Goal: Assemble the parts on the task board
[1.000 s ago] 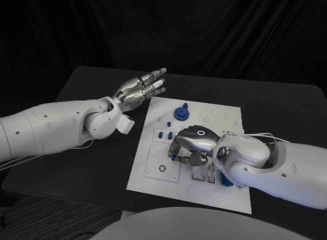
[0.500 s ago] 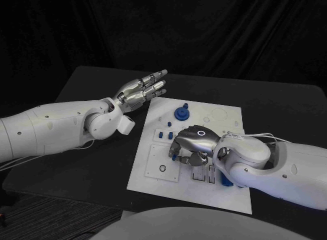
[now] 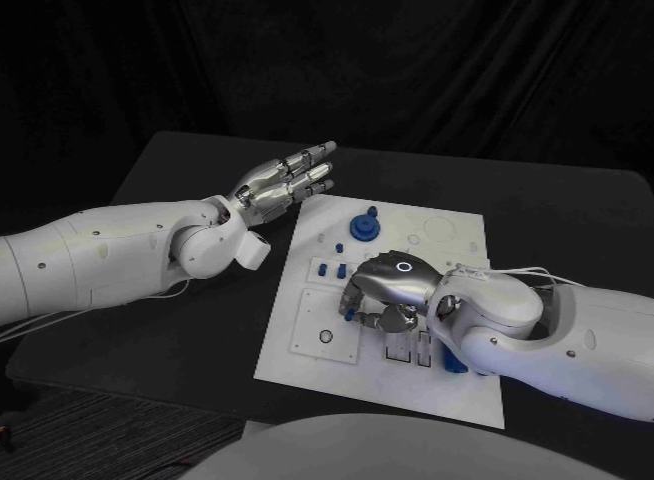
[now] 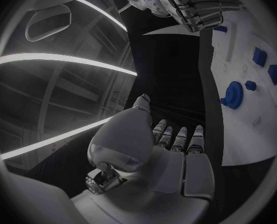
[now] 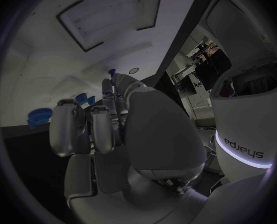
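Head view, white task board (image 3: 457, 385), blue round gear-like part (image 3: 365, 226)

The right robot hand (image 3: 385, 295) sits low over the middle of the task board (image 3: 327, 350) and blocks the way to the small blue parts (image 3: 327, 268) beside it. The blue gear part (image 3: 365, 226) lies flat near the far edge. The left robot hand (image 3: 284, 178) hovers above the dark surface (image 3: 154, 320) by the board's far left corner. The board's near right corner is free.

Left hand (image 3: 283, 178) flat, fingers (image 3: 316, 153) straight; right hand (image 3: 383, 293) curled.
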